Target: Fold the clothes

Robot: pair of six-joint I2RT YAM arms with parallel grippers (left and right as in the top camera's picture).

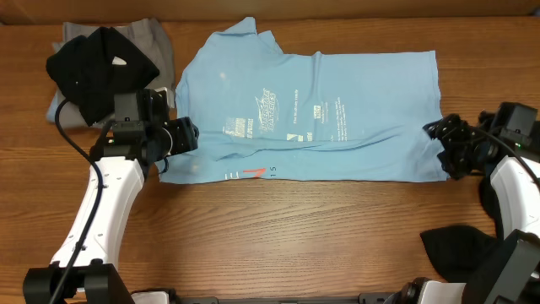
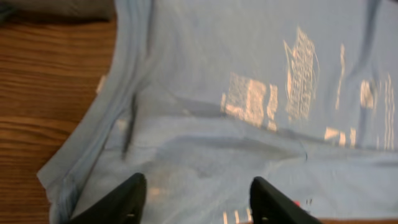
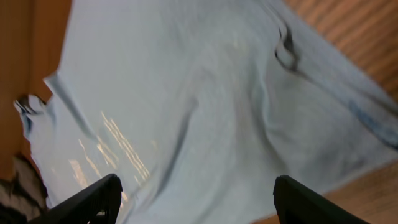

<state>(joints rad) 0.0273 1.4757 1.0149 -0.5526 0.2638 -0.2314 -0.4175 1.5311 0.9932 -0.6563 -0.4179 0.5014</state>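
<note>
The left hand (image 1: 187, 135) is open and empty at the left end of the blue shirt (image 1: 354, 84). The right hand (image 1: 440, 145) is open at its right end. The shirt lies flat, long side to side, across the tabletop (image 1: 295, 236).

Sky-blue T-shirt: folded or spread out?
Mostly spread: the sky-blue T-shirt lies wide across the table, one sleeve sticking out. A long crease near its lower edge may be a first fold; cannot tell.

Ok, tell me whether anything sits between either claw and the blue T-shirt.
Nothing visible does. The left claw and right claw hang open directly over the blue T-shirt; the black garment lies aside.
</note>
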